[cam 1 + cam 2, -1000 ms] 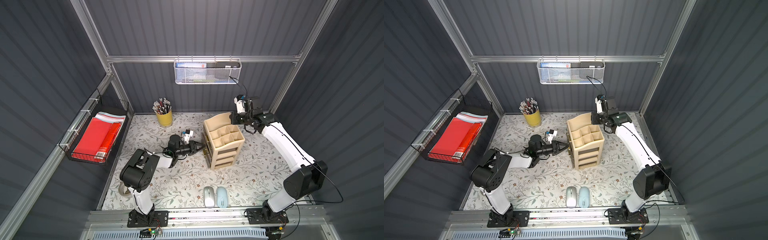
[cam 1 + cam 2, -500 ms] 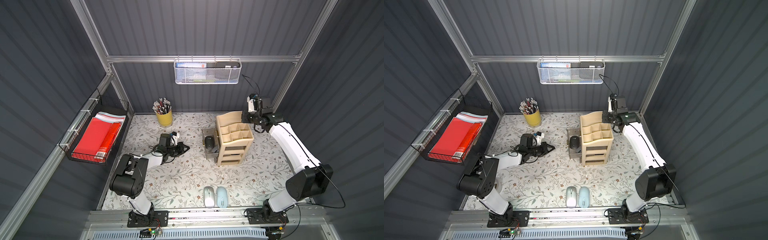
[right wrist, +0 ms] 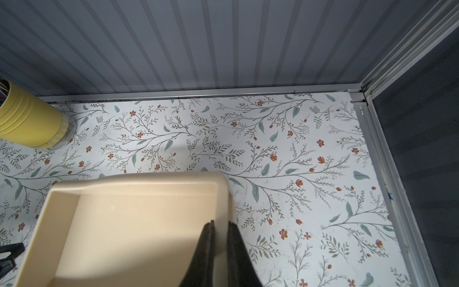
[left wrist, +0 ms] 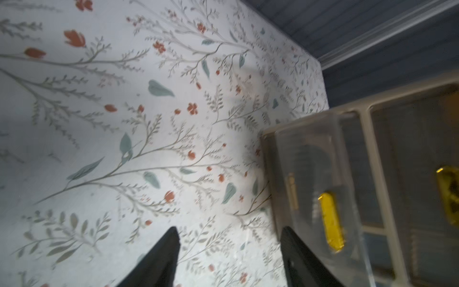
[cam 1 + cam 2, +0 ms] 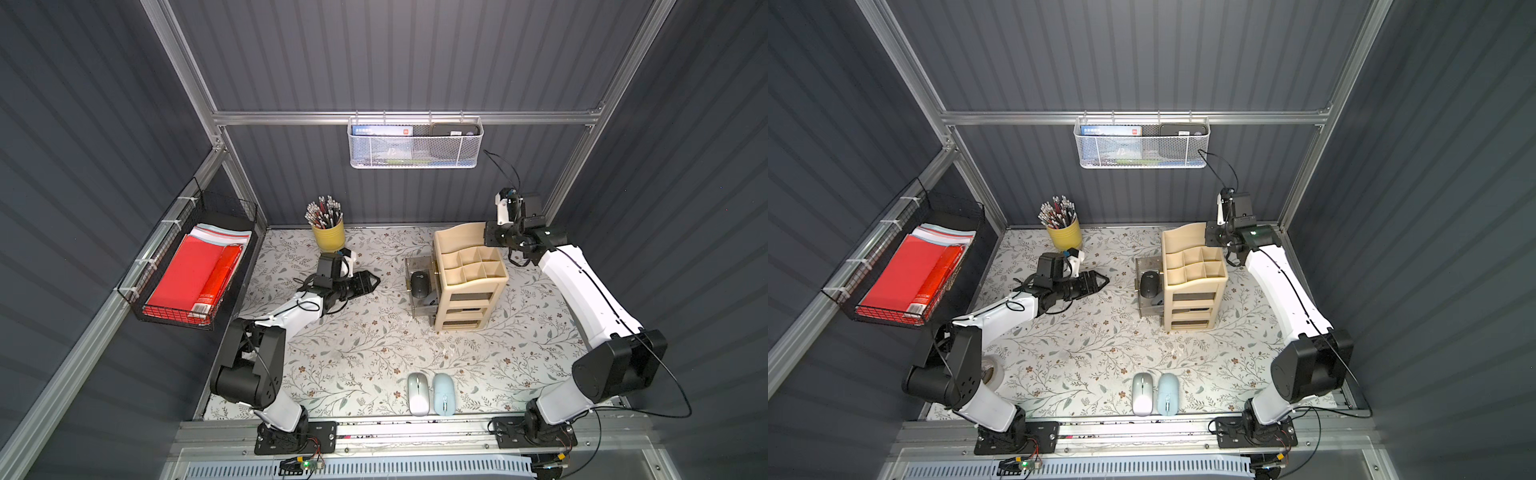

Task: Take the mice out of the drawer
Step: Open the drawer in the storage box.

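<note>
Floral-print tabletop, grey ribbed walls all round. Left gripper sits low over the print with its fingers spread wide and nothing between them. Directly ahead of its tips, across a clear gap, is the clear drawer. It is pulled out of the beige organizer on the side facing this gripper, and the black mouse lies inside. Left wrist view is blurred, with a yellow handle on the drawer front showing just past one fingertip. Right gripper is clamped on the organizer's rear wall rim, one finger on each side. Silver-white mouse and pale blue mouse lie side by side on the table, well apart from both grippers, near the arm bases. Yellow pencil cup stands near the left arm's wrist.
</note>
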`<state>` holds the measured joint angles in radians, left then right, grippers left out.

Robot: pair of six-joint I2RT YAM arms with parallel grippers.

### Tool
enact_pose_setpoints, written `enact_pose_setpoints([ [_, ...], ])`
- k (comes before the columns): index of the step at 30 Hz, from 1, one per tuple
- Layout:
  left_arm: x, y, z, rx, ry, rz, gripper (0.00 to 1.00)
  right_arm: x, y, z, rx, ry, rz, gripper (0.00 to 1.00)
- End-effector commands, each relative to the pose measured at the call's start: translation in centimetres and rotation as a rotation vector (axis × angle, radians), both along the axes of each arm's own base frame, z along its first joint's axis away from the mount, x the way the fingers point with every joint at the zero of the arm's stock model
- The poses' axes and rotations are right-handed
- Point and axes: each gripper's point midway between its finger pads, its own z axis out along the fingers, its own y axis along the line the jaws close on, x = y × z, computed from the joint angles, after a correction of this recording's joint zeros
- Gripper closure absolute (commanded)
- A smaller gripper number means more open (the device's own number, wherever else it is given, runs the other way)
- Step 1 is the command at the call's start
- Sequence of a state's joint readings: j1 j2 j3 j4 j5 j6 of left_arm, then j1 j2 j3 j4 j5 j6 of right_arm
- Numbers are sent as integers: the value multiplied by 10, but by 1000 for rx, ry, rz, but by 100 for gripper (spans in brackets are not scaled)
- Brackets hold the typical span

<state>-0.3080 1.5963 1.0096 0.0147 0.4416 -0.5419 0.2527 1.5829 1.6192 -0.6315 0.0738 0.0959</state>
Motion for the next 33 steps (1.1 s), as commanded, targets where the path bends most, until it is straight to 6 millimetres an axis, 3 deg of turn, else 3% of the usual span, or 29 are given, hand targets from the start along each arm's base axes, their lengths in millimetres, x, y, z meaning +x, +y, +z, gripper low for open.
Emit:
enact_pose_setpoints([
  [1,14,-30,47,136,-130,-60,18,-9,-5,-4,-48,17,3,100],
  [3,22,-49,52,176,-120,-99,14,-9,-3,-7,-50,25,9,100],
  [6,31,-62,44,213,-87,-113,12,-9,0,-9,-46,31,15,100],
  [10,43,-59,16,327,-27,-73,12,-10,0,-8,-49,29,16,100],
  [15,44,-57,-21,447,43,-62,11,-11,0,-8,-51,29,15,100],
  [23,47,-65,-41,538,66,-45,16,-12,1,-11,-54,35,19,100],
  [26,52,-51,-47,625,75,9,32,-12,-3,-11,-73,31,4,100],
  [28,55,-40,-54,695,91,43,63,-12,-4,-9,-79,24,1,100],
  [30,58,-33,-58,741,101,65,80,-12,-3,-5,-74,13,6,100],
  [33,60,-23,-57,794,103,99,89,-12,-4,-1,-78,-1,2,100],
])
